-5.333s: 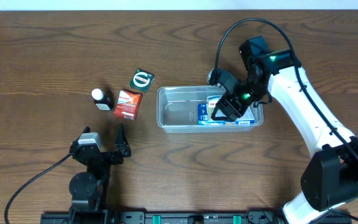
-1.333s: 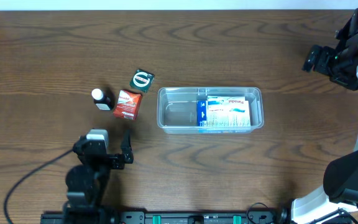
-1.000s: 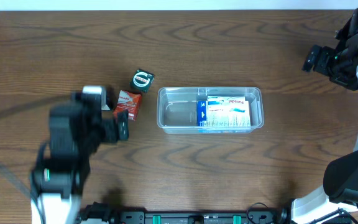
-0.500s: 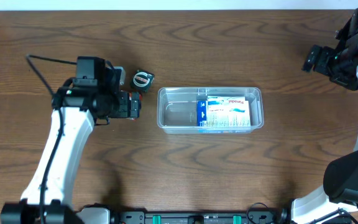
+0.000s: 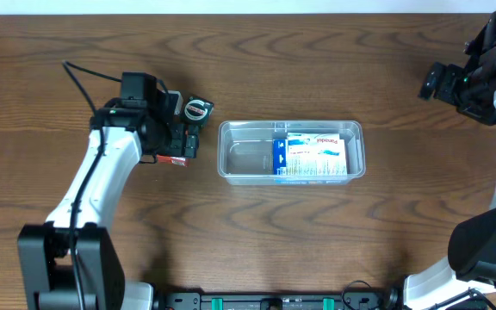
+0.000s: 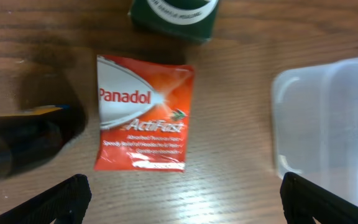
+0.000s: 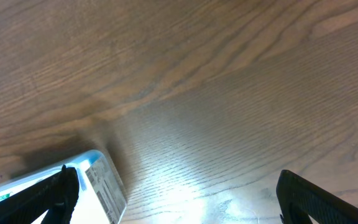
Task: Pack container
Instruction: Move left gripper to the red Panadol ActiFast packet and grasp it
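The clear plastic container (image 5: 244, 157) lies at the table's middle with a blue-and-white box (image 5: 313, 155) in its right half. My left gripper (image 5: 186, 138) is open and empty, hovering over the red Panadol box (image 6: 145, 115), which lies flat just left of the container (image 6: 328, 118). Only a red edge of that box (image 5: 174, 159) shows in the overhead view. A green box (image 5: 198, 110) lies behind it. A dark bottle (image 6: 17, 146) lies left of the red box. My right gripper (image 5: 442, 82) is open and empty at the far right, away from the container.
The right wrist view shows bare wood and the container's corner with the blue-and-white box (image 7: 101, 183). The green box (image 6: 176, 12) sits close behind the red box. The left arm's cable loops over the table at the far left.
My right gripper left the blue-and-white box in the container and drew back to the far right. My left arm swung from the table's front to above the red box.
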Controlling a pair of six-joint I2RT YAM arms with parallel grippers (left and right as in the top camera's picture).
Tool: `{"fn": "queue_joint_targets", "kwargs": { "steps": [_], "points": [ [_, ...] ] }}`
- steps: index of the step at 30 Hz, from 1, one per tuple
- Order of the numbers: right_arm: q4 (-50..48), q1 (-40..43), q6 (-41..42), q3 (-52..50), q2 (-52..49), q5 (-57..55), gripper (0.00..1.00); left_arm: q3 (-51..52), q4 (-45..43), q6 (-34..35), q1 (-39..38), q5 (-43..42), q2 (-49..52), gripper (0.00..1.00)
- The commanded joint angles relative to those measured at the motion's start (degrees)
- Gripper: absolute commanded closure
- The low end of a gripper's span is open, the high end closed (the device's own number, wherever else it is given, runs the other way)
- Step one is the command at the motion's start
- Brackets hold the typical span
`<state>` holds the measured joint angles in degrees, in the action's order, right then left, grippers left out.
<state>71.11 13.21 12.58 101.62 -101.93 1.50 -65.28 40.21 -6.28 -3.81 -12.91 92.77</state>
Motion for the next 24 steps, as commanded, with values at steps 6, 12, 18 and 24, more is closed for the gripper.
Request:
{"fn": "queue_joint_targets", "kwargs": {
  "steps": [6, 12, 18, 24],
  "points": [
    [0.02, 0.33, 0.22, 0.72, 0.66, -0.20, 0.01, -0.70, -2.45, -0.92, -5.03, 8.87, 5.01, 0.02],
    [0.02, 0.33, 0.22, 0.72, 0.66, -0.20, 0.01, -0.70, -4.79, 2.08, -6.14, 12.79, 7.02, 0.02],
    [0.02, 0.33, 0.22, 0.72, 0.66, -0.20, 0.01, -0.70, -5.75, 2.29, -6.14, 15.85, 7.15, 0.02],
    [0.02, 0.33, 0.22, 0.72, 0.66, -0.20, 0.01, -0.44, -7.76, 3.32, -6.14, 16.06, 7.50, 0.02]
  ]
}}
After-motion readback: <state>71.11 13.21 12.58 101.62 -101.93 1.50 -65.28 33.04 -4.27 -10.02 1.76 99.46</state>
